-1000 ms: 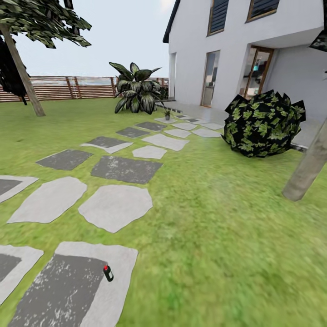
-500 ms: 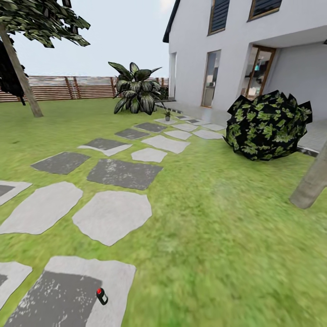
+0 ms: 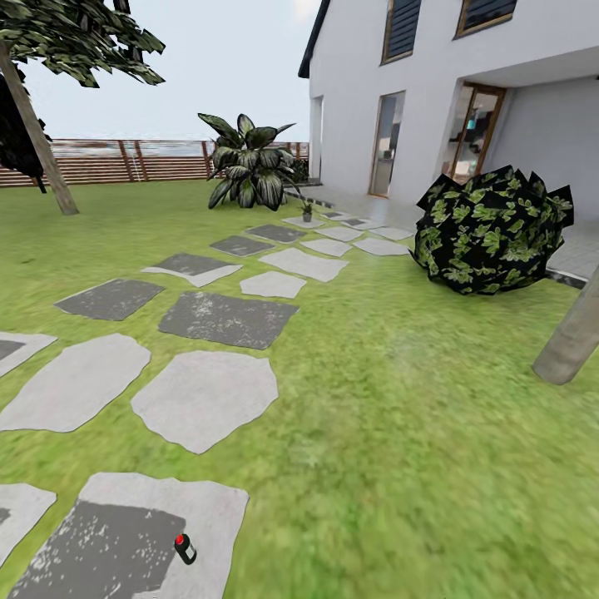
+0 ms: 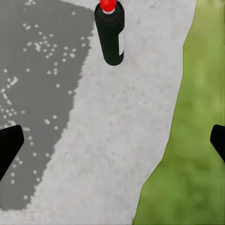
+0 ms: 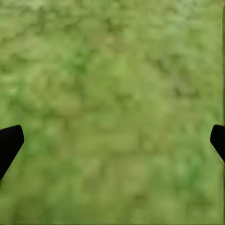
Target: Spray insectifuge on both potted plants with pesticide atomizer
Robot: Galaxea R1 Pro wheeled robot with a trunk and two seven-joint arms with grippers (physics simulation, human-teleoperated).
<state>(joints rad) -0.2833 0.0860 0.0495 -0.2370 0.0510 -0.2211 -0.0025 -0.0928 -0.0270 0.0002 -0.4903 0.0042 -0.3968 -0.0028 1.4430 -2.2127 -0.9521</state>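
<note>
View edged forward, atomizer (image 4: 110, 33) label unreadable, left fingers (image 4: 10, 145) and right fingers (image 5: 10, 140) apart.

We see the pesticide atomizer (image 4: 110, 35) as a smooth dark bottle with a faint sheen, a pale label strip down one side and a glossy red cap, standing on a stepping stone (image 4: 93, 154) whose matt surface is part light grey and part darker, white-flecked and rough-looking. Beside the stone the lawn (image 5: 112, 108) looks soft and mottled, and our fingertips (image 4: 9, 145) look matt black. Farther off, the fence (image 3: 125, 160) reads as brown wooden slats and the house wall (image 3: 353, 91) as smooth white plaster.
</note>
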